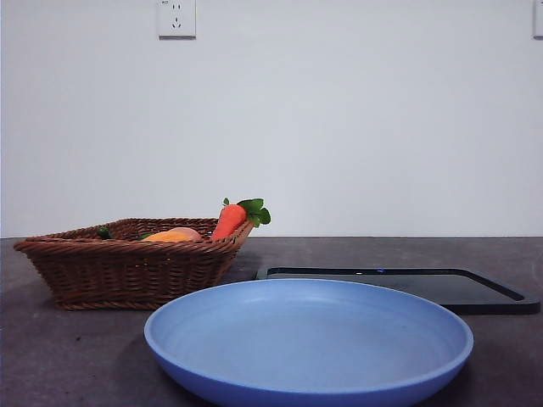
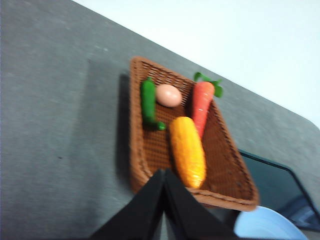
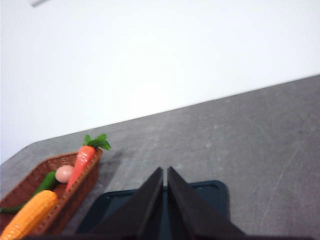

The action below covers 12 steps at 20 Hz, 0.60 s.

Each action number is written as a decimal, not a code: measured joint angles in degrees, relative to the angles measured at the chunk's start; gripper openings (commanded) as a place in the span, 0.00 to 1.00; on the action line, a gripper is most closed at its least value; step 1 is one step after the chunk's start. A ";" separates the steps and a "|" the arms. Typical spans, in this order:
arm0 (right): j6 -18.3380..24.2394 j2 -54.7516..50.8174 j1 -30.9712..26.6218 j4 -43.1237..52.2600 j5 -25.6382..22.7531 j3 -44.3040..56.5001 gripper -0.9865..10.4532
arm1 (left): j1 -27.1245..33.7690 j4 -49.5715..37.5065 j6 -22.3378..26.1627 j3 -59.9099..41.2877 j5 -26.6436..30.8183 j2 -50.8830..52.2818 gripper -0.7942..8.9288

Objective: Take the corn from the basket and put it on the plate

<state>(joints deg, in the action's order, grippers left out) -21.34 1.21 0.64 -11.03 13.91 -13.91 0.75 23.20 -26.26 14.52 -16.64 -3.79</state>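
Note:
The orange-yellow corn (image 2: 187, 150) lies inside the brown wicker basket (image 2: 145, 165), next to the carrot; from the front only its top (image 1: 174, 235) peeks over the basket's wall (image 1: 127, 271). My left gripper (image 2: 164, 172) hangs short of the basket, on the near side, shut and empty. The right gripper (image 3: 165, 170) is shut too, high up but short of the black tray, with the corn (image 3: 30, 215) and the basket (image 3: 75, 192) off to its side. The light-blue plate (image 1: 310, 339) stands empty at the front of the table. Neither arm shows in the front view.
In the basket with the corn lie an orange carrot (image 2: 202, 105) with green leaves, a green pepper (image 2: 148, 102) and a peach-brown egg (image 2: 168, 95). A flat black tray (image 1: 441, 286) lies behind the plate, right of the basket. A wall socket (image 1: 176, 18) sits high on the wall.

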 measured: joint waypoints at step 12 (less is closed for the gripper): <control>5.62 15.52 0.00 -24.35 7.15 -21.03 0.09 | 0.00 17.22 9.38 20.81 -6.10 -16.96 0.09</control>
<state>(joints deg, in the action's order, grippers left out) -15.73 16.73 0.64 -35.38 21.06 -34.94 0.75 40.42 -16.88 35.33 -22.74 -20.75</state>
